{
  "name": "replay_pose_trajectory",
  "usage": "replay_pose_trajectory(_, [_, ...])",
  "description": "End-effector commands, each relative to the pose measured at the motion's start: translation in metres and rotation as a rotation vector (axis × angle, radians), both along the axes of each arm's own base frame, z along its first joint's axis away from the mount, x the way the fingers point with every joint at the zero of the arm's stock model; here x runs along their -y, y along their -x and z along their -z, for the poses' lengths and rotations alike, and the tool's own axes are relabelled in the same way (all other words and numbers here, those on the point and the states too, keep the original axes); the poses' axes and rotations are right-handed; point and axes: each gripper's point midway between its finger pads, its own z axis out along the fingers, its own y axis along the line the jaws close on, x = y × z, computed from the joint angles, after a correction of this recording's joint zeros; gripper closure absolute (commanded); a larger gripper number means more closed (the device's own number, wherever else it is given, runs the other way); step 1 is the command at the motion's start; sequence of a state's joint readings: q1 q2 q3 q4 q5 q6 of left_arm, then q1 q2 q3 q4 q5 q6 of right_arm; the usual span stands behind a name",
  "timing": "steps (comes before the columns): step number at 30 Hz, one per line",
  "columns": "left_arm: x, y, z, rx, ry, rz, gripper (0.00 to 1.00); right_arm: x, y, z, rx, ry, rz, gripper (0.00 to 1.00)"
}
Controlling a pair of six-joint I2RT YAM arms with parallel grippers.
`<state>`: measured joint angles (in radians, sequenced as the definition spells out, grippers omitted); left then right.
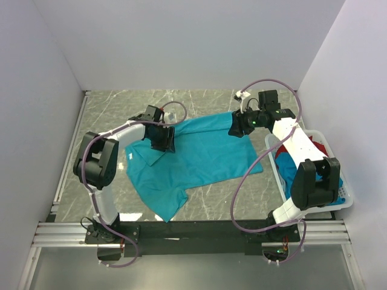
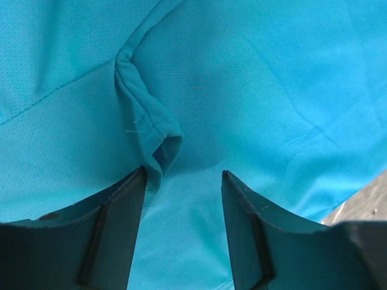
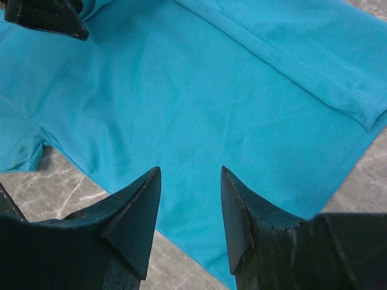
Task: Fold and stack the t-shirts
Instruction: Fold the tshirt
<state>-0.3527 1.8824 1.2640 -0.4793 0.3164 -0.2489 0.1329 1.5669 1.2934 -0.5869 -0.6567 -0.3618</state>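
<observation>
A grey marble-patterned table (image 1: pixel 109 109) fills the middle of the overhead view, closed in by plain white walls (image 1: pixel 181 42) at the back and on both sides, with a black rail and metal frame across the bottom where the two arms are bolted. The teal t-shirt (image 1: pixel 199 154) lies spread on the table, centre of the frame, running from the lower left up toward the upper right, one sleeve pointing to the bottom edge. At the right edge stands a white slatted basket (image 1: pixel 344 202) with red and blue shirts (image 1: pixel 290 172) bunched inside (partly hidden by the right arm).

The left gripper (image 1: pixel 162 140) hangs over the shirt's upper left part, near the collar. The right gripper (image 1: pixel 242 125) sits over the shirt's upper right corner.

The left wrist view shows what the overhead cannot: a folded, raised ridge of hem or collar (image 2: pixel 145 130) running down from the upper left to just beside the left finger, with cloth filling almost the whole frame and a sliver of table at the lower right. The jaws stand partly apart with nothing pinched between them.

The right wrist view shows flat cloth, a stitched hem (image 3: pixel 290 66) crossing the upper right, and bare marble at both lower corners. Its jaws also stand partly apart, gripping nothing; the other gripper's tip shows at the upper left.
</observation>
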Motion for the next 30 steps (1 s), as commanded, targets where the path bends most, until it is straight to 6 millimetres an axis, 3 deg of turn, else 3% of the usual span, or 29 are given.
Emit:
replay_pose_trajectory(1, [-0.01,-0.014,-0.036,0.125,-0.031,-0.041,0.4,0.002,-0.002,-0.001,0.016,-0.009,-0.008,0.49])
replay_pose_trajectory(5, [-0.026,-0.033,-0.073,0.248,-0.061,-0.12,0.33,0.002,-0.003,0.003,0.003,-0.004,-0.007,0.49])
replay_pose_trajectory(8, [-0.033,-0.04,-0.087,0.288,-0.057,-0.142,0.32,0.002,-0.003,0.005,-0.002,-0.001,-0.009,0.49])
replay_pose_trajectory(16, [-0.01,-0.035,-0.084,0.24,0.097,-0.086,0.4,0.003,-0.006,0.012,-0.018,0.008,-0.003,0.49])
replay_pose_trajectory(19, [-0.005,-0.041,-0.071,0.206,0.118,-0.097,0.55,0.002,-0.005,0.014,-0.025,0.006,-0.004,0.49])
replay_pose_trajectory(20, [-0.003,-0.045,-0.062,0.185,0.122,-0.104,0.67,0.002,-0.006,0.013,-0.026,0.004,-0.004,0.49])
replay_pose_trajectory(23, [-0.001,-0.052,-0.045,0.15,0.1,-0.117,0.84,0.002,-0.005,0.014,-0.026,0.007,-0.003,0.49])
replay_pose_trajectory(30, [-0.015,-0.059,-0.029,0.137,0.005,-0.139,0.99,0.004,-0.006,0.015,-0.03,0.006,-0.001,0.5])
